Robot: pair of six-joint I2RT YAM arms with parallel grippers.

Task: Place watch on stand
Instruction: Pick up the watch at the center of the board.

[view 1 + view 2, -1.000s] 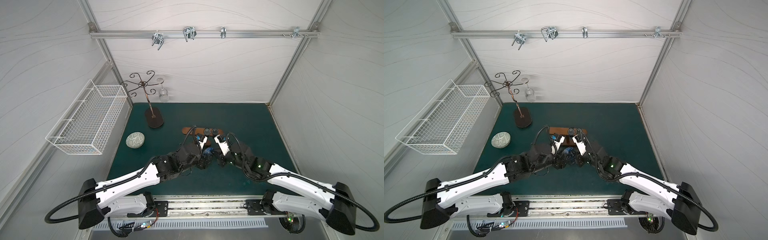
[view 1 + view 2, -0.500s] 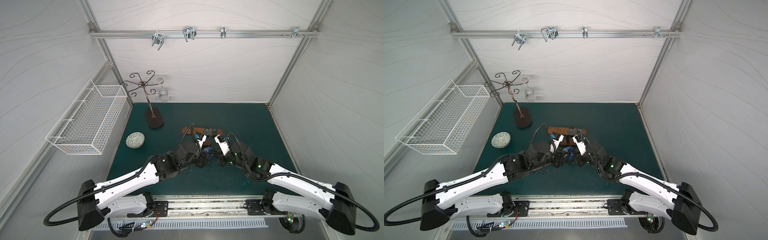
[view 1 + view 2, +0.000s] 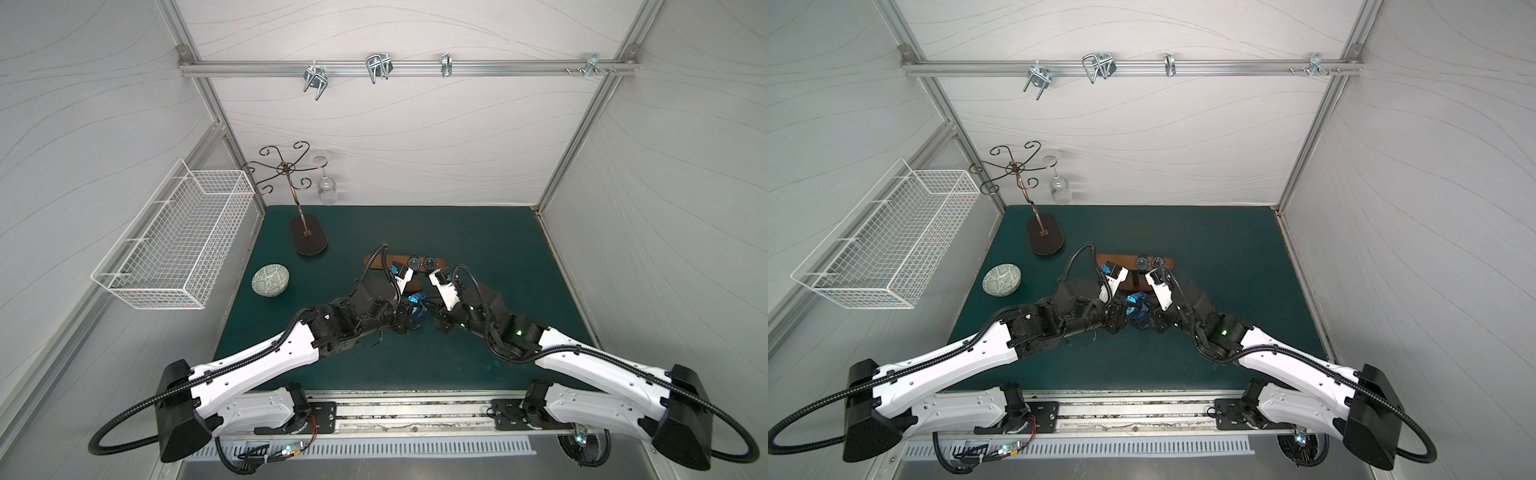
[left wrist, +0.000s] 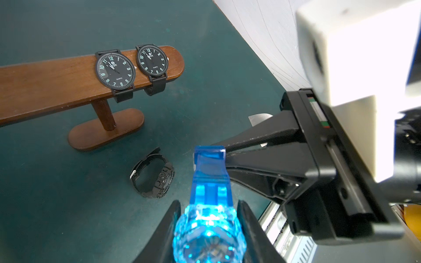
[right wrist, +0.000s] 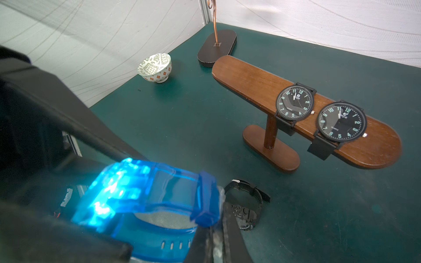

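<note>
Your blue watch (image 4: 208, 227) hangs in the air in front of the stand (image 4: 57, 77), clear of the mat (image 4: 57, 205) and held between both arms. The right gripper (image 4: 222, 150) is clamped on its strap end. The left gripper (image 4: 208, 205) has its fingers (image 4: 173, 218) pressed against both sides of the case. Two dial watches (image 4: 115, 69) (image 4: 152, 60) sit side by side on one half of the stand's crossbar. Each reads "QUARTZ" under the hands, but the brand word below the twelve is too blurred to read. The other half of the crossbar is bare wood out to its rounded end. A black watch (image 4: 155, 180) lies on the mat just in front of the stand's base, between the base and the blue watch. The rack (image 3: 308, 237) stands near the stand's bare end. The bowl (image 5: 155, 68) is well apart on that same side, and the basket (image 3: 174, 241) hangs on the wall beyond it. Behind the stand you have open mat up to the back wall. Compared with a second ago, both arms stand almost where they were, and the left fingers have drawn in around the case.
</note>
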